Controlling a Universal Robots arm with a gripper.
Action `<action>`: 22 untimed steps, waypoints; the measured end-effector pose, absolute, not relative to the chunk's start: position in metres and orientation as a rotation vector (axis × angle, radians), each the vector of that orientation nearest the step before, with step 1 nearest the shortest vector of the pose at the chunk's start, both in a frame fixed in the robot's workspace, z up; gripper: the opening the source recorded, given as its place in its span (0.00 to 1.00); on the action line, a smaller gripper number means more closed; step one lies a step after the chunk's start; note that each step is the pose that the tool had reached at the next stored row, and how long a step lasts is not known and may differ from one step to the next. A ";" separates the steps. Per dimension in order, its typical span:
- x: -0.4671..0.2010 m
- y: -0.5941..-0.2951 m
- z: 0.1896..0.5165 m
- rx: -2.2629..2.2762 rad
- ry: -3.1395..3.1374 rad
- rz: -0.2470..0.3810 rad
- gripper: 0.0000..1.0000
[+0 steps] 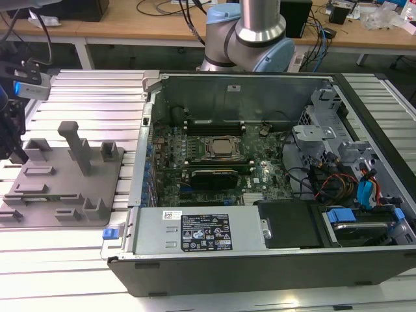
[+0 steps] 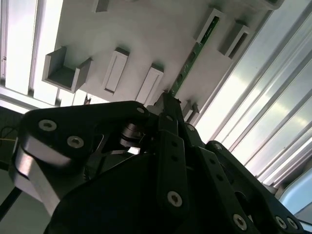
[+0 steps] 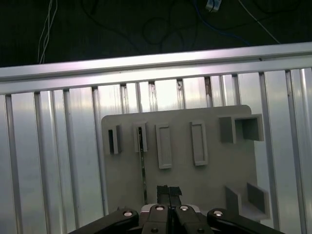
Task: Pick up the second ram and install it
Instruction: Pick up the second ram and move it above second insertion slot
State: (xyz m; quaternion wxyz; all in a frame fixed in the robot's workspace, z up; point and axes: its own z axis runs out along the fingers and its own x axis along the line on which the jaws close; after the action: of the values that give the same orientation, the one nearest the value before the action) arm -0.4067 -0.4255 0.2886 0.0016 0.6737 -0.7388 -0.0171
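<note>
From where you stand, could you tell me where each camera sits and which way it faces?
Exterior view: above the table, looking down into the case; the arm rises behind it.
First wrist view: on the wrist, looking down past the gripper at the tray.
Second wrist view: on the wrist, slanting along the gripper toward the ram.
Shared: both wrist views show tray, ram and gripper.

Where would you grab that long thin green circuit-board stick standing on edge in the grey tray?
Best by the two flat faces near mid-length, coming from straight above. The long thin green circuit-board stick stands on edge in slots of the grey tray, so its top edge and faces are exposed while its ends sit in holders.
</note>
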 end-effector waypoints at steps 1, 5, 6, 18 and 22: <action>-0.407 -0.426 0.288 2.114 -2.319 -0.054 0.08; -0.411 -0.426 0.287 2.114 -2.318 -0.054 0.08; -0.412 -0.426 0.287 2.114 -2.318 -0.054 0.08; -0.414 -0.442 0.263 2.129 -2.307 -0.057 0.08; -0.414 -0.448 0.249 2.142 -2.297 -0.058 0.08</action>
State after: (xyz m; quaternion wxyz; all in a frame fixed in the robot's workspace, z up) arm -0.4141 -0.4484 0.2493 0.0000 0.6819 -0.7312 -0.0184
